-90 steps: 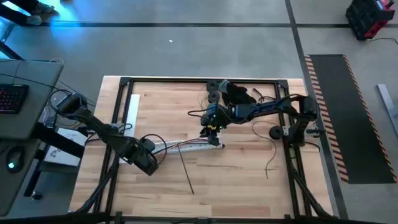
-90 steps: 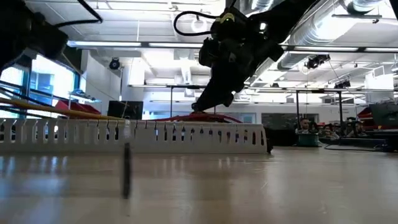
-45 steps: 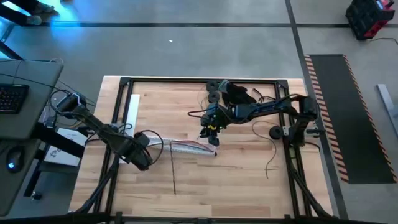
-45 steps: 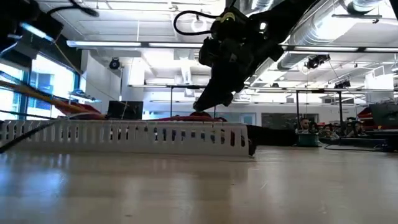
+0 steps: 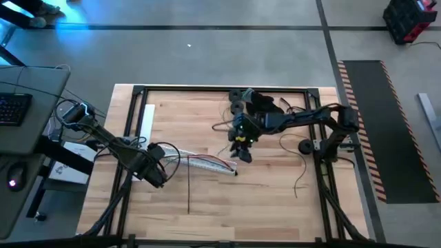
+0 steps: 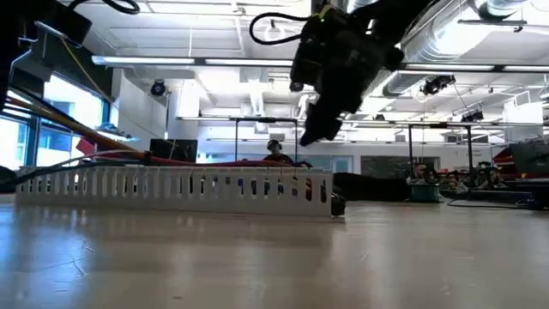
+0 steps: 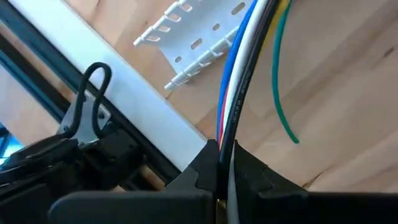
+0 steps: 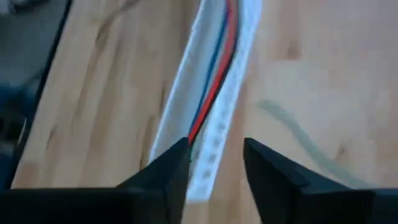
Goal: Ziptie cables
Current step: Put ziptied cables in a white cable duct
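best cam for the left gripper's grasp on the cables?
Left wrist view: the left gripper has its fingers shut on the cables. High view shows it small; low and right wrist views don't show the grasp.

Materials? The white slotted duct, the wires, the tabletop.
Duct: looks like moulded white plastic, matte, with evenly cut slots and thin fingers. Wires: smooth, slightly glossy coloured insulation, likely PVC; printing on the black one. Tabletop: light wood in jointed strips, butcher-block style, sealed with a low sheen.

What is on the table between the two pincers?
High view: the white slotted tray with the cables in it stretches from the left pincer toward the right pincer.
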Available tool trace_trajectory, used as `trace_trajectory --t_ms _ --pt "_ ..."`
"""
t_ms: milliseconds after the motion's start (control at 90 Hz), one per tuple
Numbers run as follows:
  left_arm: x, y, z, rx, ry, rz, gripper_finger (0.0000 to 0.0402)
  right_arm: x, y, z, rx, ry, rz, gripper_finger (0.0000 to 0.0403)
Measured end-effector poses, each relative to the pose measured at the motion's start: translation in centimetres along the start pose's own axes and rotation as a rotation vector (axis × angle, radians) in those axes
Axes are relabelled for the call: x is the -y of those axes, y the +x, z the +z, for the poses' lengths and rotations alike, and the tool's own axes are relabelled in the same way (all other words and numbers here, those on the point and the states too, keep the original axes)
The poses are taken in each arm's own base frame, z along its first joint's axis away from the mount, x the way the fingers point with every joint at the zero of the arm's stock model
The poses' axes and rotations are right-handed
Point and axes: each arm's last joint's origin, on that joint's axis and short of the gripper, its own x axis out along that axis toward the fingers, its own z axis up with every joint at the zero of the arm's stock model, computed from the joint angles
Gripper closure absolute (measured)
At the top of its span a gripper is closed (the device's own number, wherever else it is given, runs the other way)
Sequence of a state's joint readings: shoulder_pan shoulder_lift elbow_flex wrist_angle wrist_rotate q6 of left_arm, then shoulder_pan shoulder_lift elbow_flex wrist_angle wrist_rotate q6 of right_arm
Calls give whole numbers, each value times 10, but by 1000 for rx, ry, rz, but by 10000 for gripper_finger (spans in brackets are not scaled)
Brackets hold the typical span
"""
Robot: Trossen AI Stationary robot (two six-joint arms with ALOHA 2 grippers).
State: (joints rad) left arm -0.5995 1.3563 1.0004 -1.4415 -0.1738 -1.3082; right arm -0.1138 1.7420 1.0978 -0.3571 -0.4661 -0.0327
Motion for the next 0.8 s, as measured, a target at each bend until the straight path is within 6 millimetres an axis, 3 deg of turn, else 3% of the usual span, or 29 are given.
trace_trajectory --t_ms 144,311,722,800 --pt "4 0 1 4 5 -39 401 -12 23 -18 -85 -61 -13 197" --pt "6 0 1 8 23 -59 401 -17 32 -18 -69 -69 -196 205" --pt "6 0 0 -23 54 -74 401 -10 45 -24 -115 -130 -221 382" --pt "8 0 0 -33 53 -89 401 -8 41 -26 -151 -129 -240 397"
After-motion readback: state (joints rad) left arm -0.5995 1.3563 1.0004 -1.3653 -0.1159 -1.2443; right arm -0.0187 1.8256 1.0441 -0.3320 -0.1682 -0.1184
